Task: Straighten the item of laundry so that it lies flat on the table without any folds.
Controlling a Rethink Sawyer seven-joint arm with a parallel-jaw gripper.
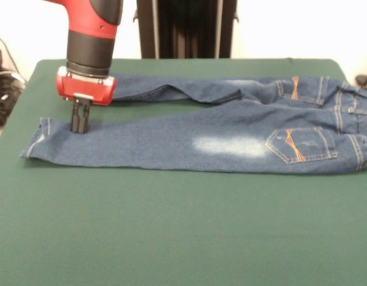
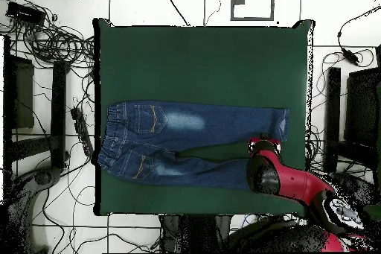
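Blue jeans [image 1: 219, 140] spread across green table [image 1: 171, 232], pockets up.

The table [image 1: 171, 226] in front of me is a large rectangle covered with dark green cloth. On it lies one pair of small blue jeans [image 1: 207, 143], stretched across its width. The two legs are long and nearly parallel, with a narrow green gap between them. The waistband reaches one side edge of the table. The other green surface is bare.
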